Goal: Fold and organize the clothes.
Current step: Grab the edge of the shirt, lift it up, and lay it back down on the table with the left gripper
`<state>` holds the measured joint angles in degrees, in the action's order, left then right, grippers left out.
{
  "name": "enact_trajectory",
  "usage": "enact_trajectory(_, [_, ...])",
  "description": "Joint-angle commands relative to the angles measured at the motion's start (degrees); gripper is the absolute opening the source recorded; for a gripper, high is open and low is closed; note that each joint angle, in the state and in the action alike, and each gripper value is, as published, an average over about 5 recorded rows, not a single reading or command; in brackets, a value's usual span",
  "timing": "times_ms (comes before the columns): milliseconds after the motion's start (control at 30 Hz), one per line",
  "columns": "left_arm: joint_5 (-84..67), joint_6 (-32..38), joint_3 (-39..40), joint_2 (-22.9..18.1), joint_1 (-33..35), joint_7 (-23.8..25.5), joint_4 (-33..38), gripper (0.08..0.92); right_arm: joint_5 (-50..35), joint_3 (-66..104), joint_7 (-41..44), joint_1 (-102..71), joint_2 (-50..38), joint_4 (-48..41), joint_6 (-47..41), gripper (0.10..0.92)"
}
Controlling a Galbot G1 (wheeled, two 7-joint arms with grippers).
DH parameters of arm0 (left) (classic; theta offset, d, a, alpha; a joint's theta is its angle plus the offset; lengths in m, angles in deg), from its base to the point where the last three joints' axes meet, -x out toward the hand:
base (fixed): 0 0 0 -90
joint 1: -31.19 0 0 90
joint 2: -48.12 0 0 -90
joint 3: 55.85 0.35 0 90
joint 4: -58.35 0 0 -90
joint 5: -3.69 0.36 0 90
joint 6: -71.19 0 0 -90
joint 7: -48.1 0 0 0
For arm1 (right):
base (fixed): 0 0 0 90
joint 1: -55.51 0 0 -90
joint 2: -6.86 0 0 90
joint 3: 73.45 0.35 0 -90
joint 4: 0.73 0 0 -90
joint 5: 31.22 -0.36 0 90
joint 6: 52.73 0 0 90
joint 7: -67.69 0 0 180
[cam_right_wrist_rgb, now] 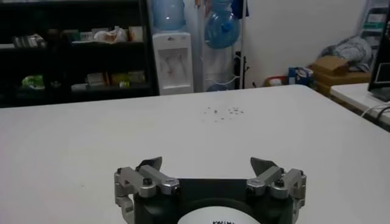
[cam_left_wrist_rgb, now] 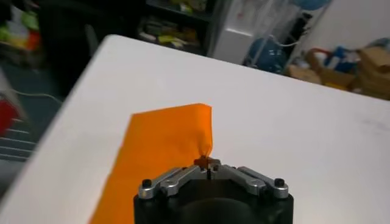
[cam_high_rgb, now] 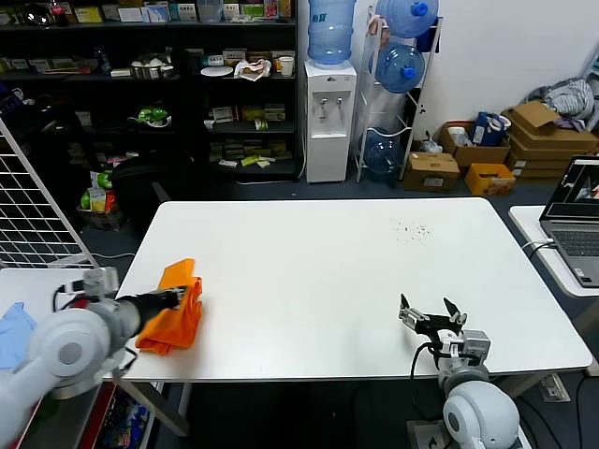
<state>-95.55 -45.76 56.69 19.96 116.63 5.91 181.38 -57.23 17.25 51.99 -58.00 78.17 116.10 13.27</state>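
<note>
The orange T-shirt (cam_high_rgb: 174, 309) lies folded into a narrow bundle at the table's left front edge. My left gripper (cam_high_rgb: 184, 295) is shut on its fabric. In the left wrist view the gripper (cam_left_wrist_rgb: 207, 163) pinches a corner of the orange cloth (cam_left_wrist_rgb: 161, 143), which rises to the fingertips. My right gripper (cam_high_rgb: 430, 311) rests open and empty near the table's front right; the right wrist view shows its jaws (cam_right_wrist_rgb: 207, 164) spread wide over bare table.
The white table (cam_high_rgb: 328, 271) has small dark specks (cam_high_rgb: 410, 229) at the far right. A light blue cloth (cam_high_rgb: 11, 332) lies off the table at far left beside a white wire rack (cam_high_rgb: 33, 206). A laptop (cam_high_rgb: 580, 210) sits on the table to the right.
</note>
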Motion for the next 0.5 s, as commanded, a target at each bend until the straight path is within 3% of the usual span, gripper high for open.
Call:
enact_trajectory(33, [-1.7, 2.1, 30.0, -32.8, -27.8, -5.8, -13.3, 0.092, 2.4, 4.5, -0.2, -6.4, 2.3, 3.7, 0.2, 0.921])
enact_trajectory(233, [4.4, 1.9, 32.5, -46.7, -30.7, -4.4, -29.0, 0.092, 2.5, 6.1, -0.5, -7.7, 3.4, 5.2, 1.1, 0.921])
enact_trajectory(500, [10.9, 2.0, 34.3, -54.6, -30.0, -1.6, -37.2, 0.092, 0.4, 9.2, -0.9, -9.0, 2.4, 8.3, 1.5, 0.921])
